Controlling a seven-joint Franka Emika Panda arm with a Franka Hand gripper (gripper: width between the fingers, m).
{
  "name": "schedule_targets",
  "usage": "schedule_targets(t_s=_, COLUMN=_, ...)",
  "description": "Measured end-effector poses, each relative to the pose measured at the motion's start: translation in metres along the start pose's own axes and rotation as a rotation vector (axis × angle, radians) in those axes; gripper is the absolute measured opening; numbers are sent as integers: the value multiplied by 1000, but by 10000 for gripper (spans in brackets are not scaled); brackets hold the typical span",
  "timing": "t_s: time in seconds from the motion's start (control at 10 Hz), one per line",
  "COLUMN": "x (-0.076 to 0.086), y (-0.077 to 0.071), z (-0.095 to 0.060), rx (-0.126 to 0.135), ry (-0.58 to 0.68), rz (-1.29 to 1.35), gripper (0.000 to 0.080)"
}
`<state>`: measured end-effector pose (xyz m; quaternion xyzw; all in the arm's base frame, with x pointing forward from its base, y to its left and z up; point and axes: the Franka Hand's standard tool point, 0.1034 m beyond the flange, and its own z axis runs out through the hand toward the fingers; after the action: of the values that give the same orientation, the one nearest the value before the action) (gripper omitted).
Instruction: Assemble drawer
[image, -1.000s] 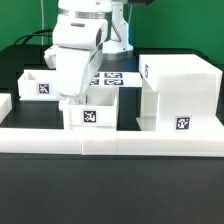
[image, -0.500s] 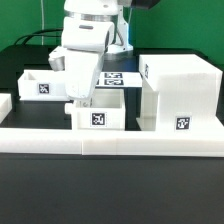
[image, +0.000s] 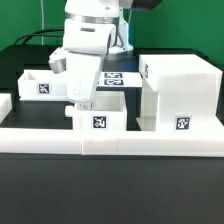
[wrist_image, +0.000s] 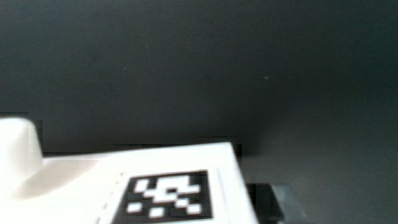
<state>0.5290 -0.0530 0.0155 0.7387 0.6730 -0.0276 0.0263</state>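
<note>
The gripper (image: 78, 103) reaches down at the exterior view's left wall of the drawer's middle tray (image: 110, 118); I can't tell whether its jaws clamp it. The tray, smooth white open-topped plastic, stands just beside the boxy housing (image: 178, 95).

A black table (image: 20, 85) lies beneath my work, dark and matte, and the same table (wrist_image: 196, 60) fills most of my wrist view. A long low white border wall (image: 110, 137) runs across it, from the exterior view's left to its right. Farther back, the marker board (image: 112, 78) lies flat, its tags partly hidden. A dark cable (image: 38, 37) curves at the far left.
</note>
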Motion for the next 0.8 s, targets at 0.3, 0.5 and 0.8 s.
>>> schedule_targets(t_s=0.3, x=20, y=11, z=-1, rx=6, ry=-23, rz=-85, gripper=74)
schedule_targets(t_s=0.5, x=21, y=11, z=1, rx=12, ry=-26, rz=-88, gripper=74)
schedule_targets(t_s=0.8, x=20, y=11, z=1, rx=13, ry=-26, rz=-80, gripper=74)
